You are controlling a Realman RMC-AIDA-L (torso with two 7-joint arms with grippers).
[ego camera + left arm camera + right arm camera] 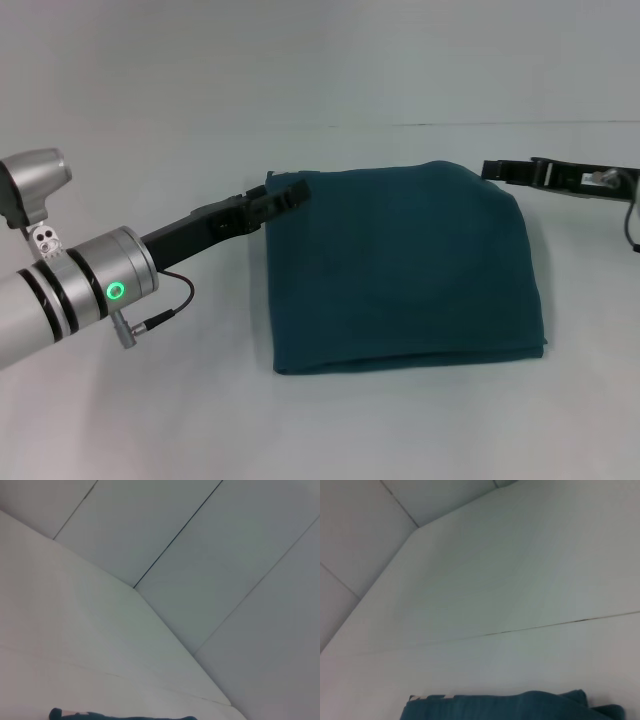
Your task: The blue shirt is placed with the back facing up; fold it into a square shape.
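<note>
I can see no words on the blue shirt (400,270); its top side is plain, and no letters can be read anywhere. It lies folded into a thick, nearly square pad in the middle of the head view, flat on the white table (150,420). My left gripper (290,192) reaches in from the lower left of the frame, and its dark tip sits right at the shirt's upper left corner. It seems to touch the cloth there, but I cannot tell if my fingers are open or closed. My right gripper (495,170) comes in from the right edge, near the top, with its tip just beside the shirt's upper right corner. I cannot tell how far those fingers are open either.
</note>
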